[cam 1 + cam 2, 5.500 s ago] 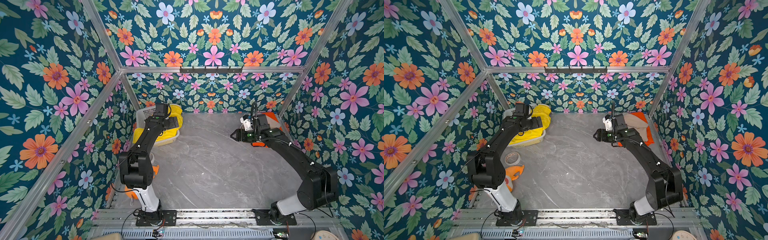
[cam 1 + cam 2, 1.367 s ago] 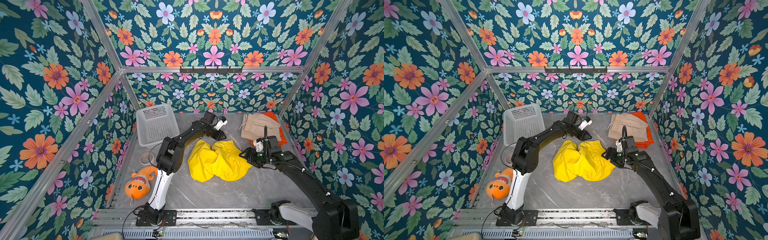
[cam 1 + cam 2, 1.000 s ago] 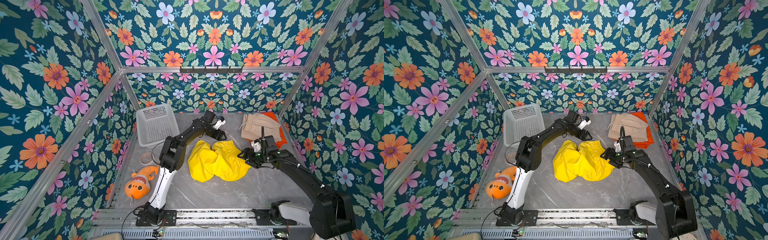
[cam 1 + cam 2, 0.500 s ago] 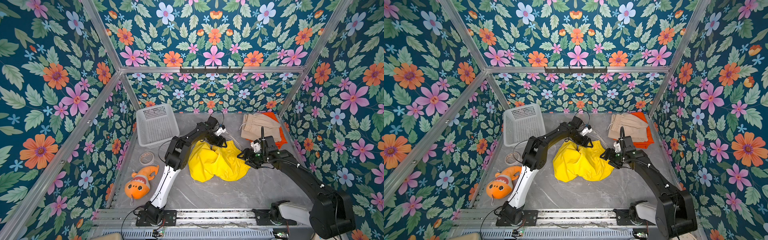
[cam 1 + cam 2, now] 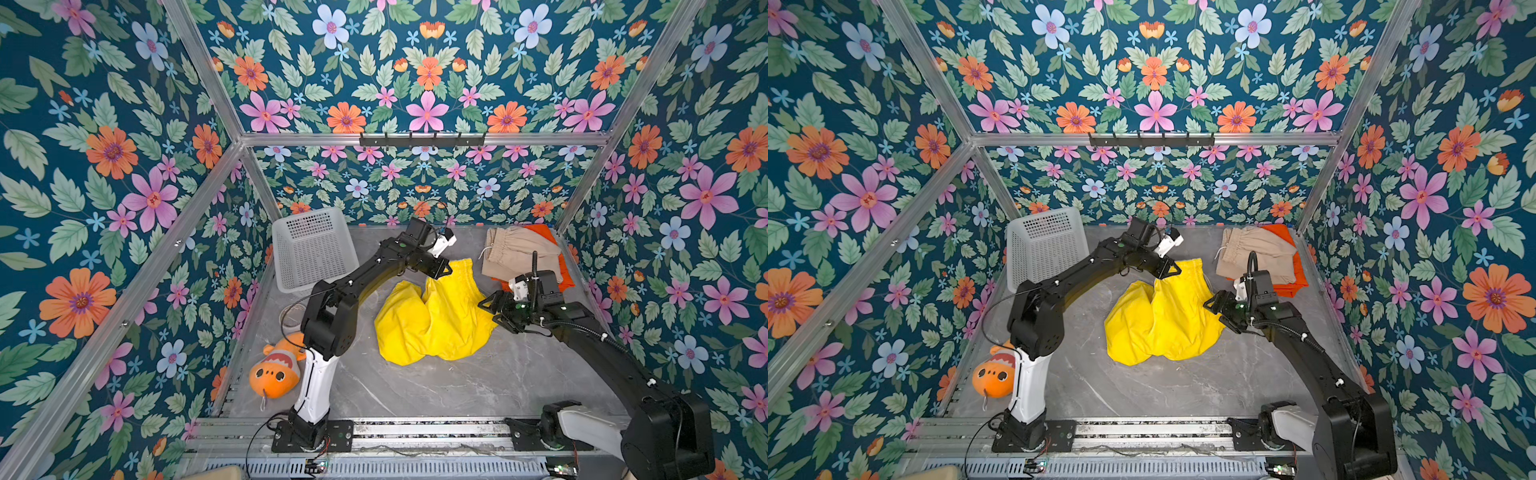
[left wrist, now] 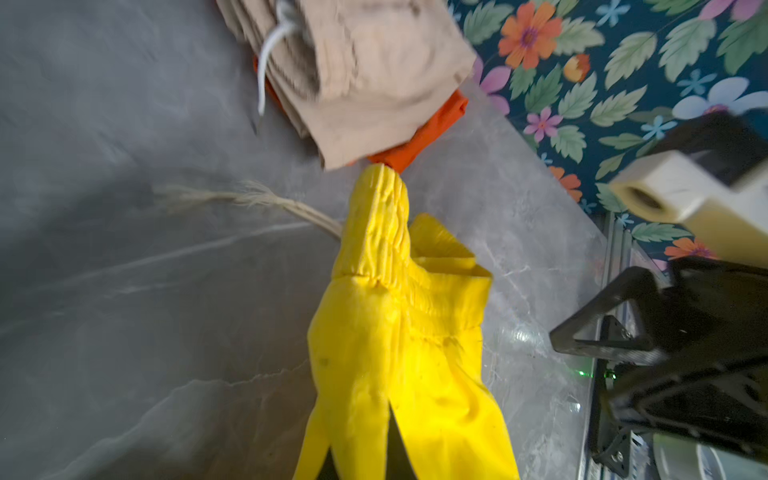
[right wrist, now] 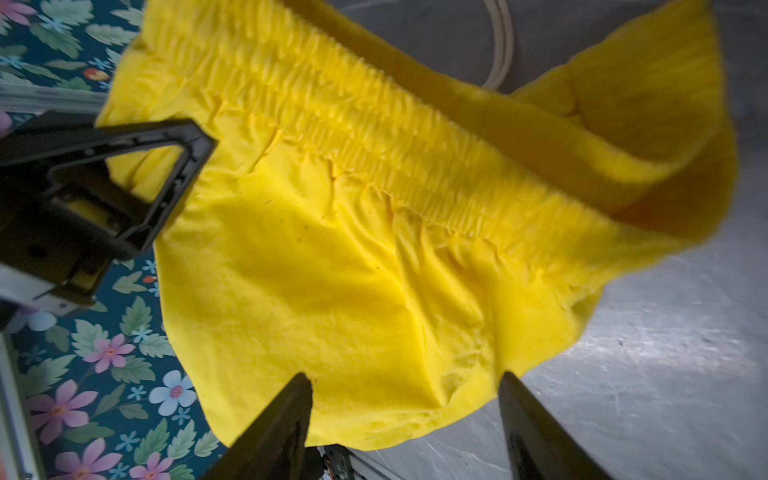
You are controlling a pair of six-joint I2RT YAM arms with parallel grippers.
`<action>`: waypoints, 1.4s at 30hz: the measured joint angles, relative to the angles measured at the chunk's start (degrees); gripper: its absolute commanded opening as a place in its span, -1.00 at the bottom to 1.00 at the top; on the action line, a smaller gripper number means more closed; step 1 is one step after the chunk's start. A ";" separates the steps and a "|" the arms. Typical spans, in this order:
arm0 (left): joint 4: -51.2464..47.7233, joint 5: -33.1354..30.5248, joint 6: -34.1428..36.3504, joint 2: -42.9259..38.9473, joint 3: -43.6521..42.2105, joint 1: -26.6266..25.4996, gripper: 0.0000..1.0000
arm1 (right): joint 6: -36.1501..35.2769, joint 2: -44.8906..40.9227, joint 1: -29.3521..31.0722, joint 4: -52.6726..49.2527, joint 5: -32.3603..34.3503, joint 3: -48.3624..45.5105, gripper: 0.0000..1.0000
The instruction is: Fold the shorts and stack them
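Yellow shorts, waistband edge pinched in the left hand (right hand gaping alongside), sag onto open tabletop.

Readable text, labels, brands, numbers, signs: none in any view.
- yellow shorts, centre of the frame: plain cloth, no tag that can be read.
- beige shorts and orange shorts, upper right: no lettering.
- white basket and plush fish, left: no markings legible.
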 measured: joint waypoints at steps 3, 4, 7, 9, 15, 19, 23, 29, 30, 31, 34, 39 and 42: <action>1.95 -4.33 2.56 -6.36 -0.72 0.00 -1.00 | 2.38 1.46 -2.82 3.23 -2.43 2.93 0.45; 2.51 -6.03 3.69 -8.61 -1.03 -0.02 -1.00 | 2.75 2.64 -3.10 4.11 -3.10 4.81 0.45; 5.53 -11.45 7.65 -15.37 -3.74 -0.92 -1.00 | 3.65 6.03 -3.13 6.84 -6.91 10.56 0.47; 8.22 -15.26 11.47 -19.87 -7.89 -2.78 -1.00 | 4.22 6.40 -3.23 8.28 -8.66 11.67 0.49; 15.41 -21.59 23.19 -25.66 -24.76 -13.55 -1.00 | 7.91 0.13 -3.98 9.03 -10.95 4.13 0.55; 17.66 -23.45 27.54 -23.21 -32.68 -19.93 -1.00 | 10.29 -7.02 -7.02 5.99 -11.47 -3.87 0.55; 21.92 -25.14 28.65 -22.05 -38.53 -23.85 -1.00 | 12.17 -13.88 -11.67 1.03 -11.61 -11.54 0.56; 29.24 -26.71 28.65 -21.59 -45.05 -27.98 -1.00 | 14.23 -17.14 -12.24 -0.83 -15.58 -18.32 0.57; 30.16 -27.21 28.65 -21.38 -45.81 -28.48 -1.00 | 14.88 -17.46 -12.22 -0.85 -16.37 -19.26 0.57; 30.86 -27.85 28.65 -21.09 -46.42 -28.94 -1.00 | 15.45 -17.75 -12.22 -0.74 -17.07 -20.00 0.57; 32.22 -28.94 28.70 -20.87 -47.98 -30.40 -1.00 | 17.86 -18.62 -12.13 0.42 -19.32 -23.32 0.57; 35.89 -30.75 28.57 -22.60 -51.80 -33.07 -1.00 | 23.15 -19.47 -10.56 2.75 -21.53 -29.44 0.58; 36.85 -31.76 28.48 -22.58 -53.20 -34.84 -1.00 | 25.79 -19.74 -8.92 5.29 -22.27 -31.54 0.58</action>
